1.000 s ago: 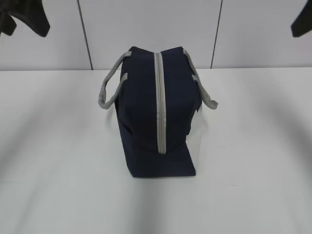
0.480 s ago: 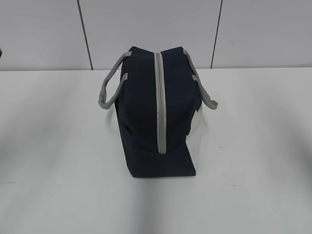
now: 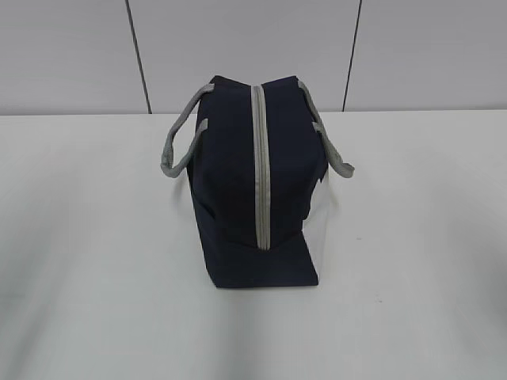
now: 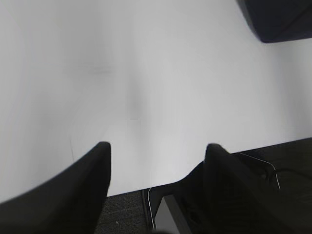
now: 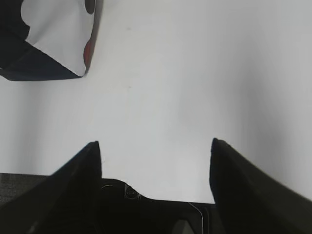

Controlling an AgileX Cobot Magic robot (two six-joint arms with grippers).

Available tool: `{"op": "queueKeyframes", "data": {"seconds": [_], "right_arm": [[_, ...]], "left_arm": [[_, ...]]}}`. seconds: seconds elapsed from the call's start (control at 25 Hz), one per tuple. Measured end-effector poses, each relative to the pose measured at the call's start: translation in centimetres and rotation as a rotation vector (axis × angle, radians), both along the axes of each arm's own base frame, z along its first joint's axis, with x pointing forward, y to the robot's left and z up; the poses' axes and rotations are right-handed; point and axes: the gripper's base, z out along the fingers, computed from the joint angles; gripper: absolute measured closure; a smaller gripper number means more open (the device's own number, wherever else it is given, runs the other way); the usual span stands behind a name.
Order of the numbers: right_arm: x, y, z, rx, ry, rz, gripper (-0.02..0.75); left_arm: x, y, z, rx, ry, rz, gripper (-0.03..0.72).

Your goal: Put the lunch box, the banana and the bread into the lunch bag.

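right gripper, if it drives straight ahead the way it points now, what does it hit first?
Probably the bare table: the open right gripper points at empty white surface. The lunch bag sits off to the upper left, outside that line. Depth is uncertain.

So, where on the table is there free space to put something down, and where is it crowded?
The table is bare left of the lunch bag, from its handle to the left edge, and equally bare on its right. In front of it there is open surface too. Only the middle is taken, and the strip between the bag and the wall is narrow.
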Motion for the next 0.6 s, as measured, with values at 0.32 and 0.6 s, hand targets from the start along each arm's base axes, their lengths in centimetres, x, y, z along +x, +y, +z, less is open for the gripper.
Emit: {"op": "queueKeyframes", "data": {"seconds": [0.32, 0.6], "right_arm": [[-3.3, 0.3, -3.9, 0.000, 0.056, 0.019, 0.209], [-5.8, 0.2, -3.7, -0.040, -0.036, 0.018, 0.209]], "left_arm": [[-4.7, 2.0, -2.7, -0.010, -0.086, 0.004, 0.271], [-7.6, 3.1, -4.9, -0.033, -0.151, 0.006, 0.271]]}}
